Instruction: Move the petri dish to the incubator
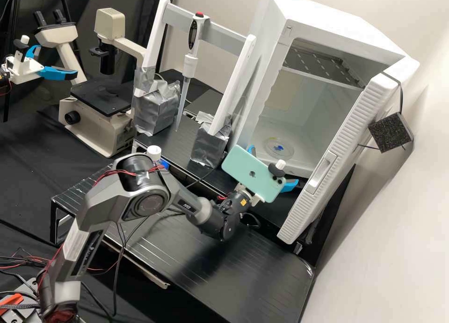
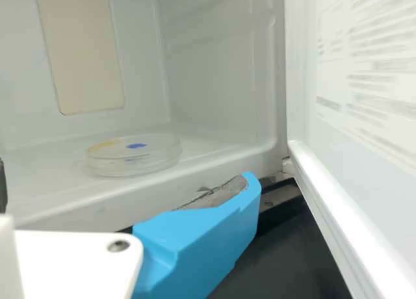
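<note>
The petri dish (image 1: pixel 279 148) sits inside the incubator (image 1: pixel 327 23), right of centre in the high view. Just outside, the pincer (image 1: pixel 275 165) is spread, holding nothing. Placement looks done; backing away and closing the open door (image 1: pixel 351 126), at right, probably remain.

Note gripper (image 1: pixel 274 165) partly hidden behind phone (image 1: pixel 245 168), second arm (image 1: pixel 25 72) cut off by high view's left edge, print (image 2: pixel 383 78) on incubator door (image 2: pixel 344 208) blurred in wrist view.
</note>
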